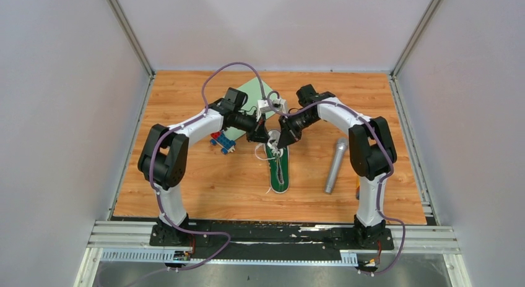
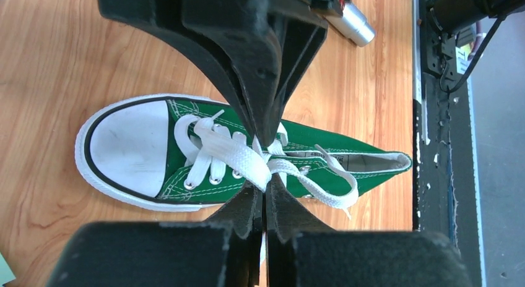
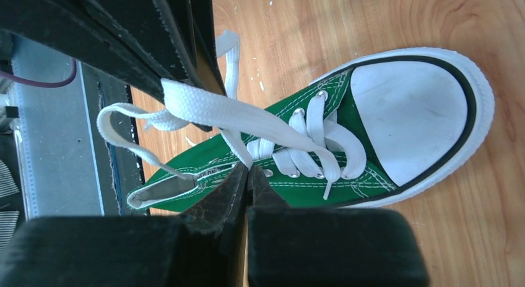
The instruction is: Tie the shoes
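The shoe (image 1: 278, 169), green canvas with a white sole and toe cap (image 2: 130, 148), lies on the wooden table with its toe away from the arms' bases. Both grippers hang just above its lacing, tip to tip. My left gripper (image 2: 265, 189) is shut on a white lace (image 2: 232, 152), and a strip of lace shows between its fingers. My right gripper (image 3: 247, 169) is shut on the lace (image 3: 213, 111) where it runs down into its tips. A loose loop of lace (image 3: 117, 117) hangs near the heel opening. In the top view the left gripper (image 1: 260, 137) and right gripper (image 1: 286, 138) partly hide the shoe's toe end.
A grey microphone (image 1: 335, 165) lies to the right of the shoe. A blue and red toy (image 1: 221, 142) sits to the left under the left arm. A pale green sheet (image 1: 254, 92) lies behind the grippers. Walls close in three sides.
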{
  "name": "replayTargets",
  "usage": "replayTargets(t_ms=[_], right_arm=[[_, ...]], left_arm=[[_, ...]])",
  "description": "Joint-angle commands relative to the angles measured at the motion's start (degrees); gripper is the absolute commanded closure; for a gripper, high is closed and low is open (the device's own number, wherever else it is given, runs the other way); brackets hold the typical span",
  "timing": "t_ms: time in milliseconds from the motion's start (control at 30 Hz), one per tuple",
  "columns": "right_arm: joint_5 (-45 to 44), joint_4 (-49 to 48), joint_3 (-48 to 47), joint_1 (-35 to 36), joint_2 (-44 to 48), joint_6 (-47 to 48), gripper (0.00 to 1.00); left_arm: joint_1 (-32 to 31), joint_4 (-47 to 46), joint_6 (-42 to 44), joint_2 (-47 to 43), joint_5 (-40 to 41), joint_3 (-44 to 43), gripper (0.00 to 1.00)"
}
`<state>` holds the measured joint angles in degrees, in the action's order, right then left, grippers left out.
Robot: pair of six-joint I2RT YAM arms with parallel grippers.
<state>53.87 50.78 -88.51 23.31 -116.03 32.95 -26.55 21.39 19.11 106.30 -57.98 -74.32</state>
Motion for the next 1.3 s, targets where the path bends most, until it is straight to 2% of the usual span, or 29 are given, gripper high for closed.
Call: replayTargets(t_ms=[0, 300, 567, 667, 900, 1067, 1267], right_arm=[[4.77, -0.16, 0.61, -1.30, 4.06, -0.98, 1.00], [13.15, -0.20, 3.44, -1.82, 6.65, -4.94, 1.00], [19.53, -0.39, 5.64, -2.33, 4.85, -9.05, 1.00], [20.70, -0.66, 5.79, -3.22, 4.23, -10.72, 1.00], [25.69, -2.27, 4.81, -4.31, 2.25, -16.06, 1.00], [26.77, -3.90, 6.49, -4.43, 2.22, -18.36, 0.99], [25.82, -4.07, 6.71, -5.56, 2.35, -18.15, 0.99]], left_arm=[[-0.31, 1.01, 4.79, 0.37, 1.58, -1.85, 1.00], [-2.06, -3.20, 9.75, -1.50, 13.50, 0.37, 1.00], [-4.81, -18.98, 2.33, -2.21, 25.24, 6.03, 1.00], [-5.72, -20.90, 2.74, -2.67, 26.64, 7.39, 1.00], [-6.64, -27.55, 2.13, -5.93, 35.79, 12.38, 1.00], [-6.76, -26.83, 1.56, -6.34, 33.98, 11.17, 1.00], [-6.65, -15.08, 8.20, -5.51, 20.36, 4.88, 1.00]])
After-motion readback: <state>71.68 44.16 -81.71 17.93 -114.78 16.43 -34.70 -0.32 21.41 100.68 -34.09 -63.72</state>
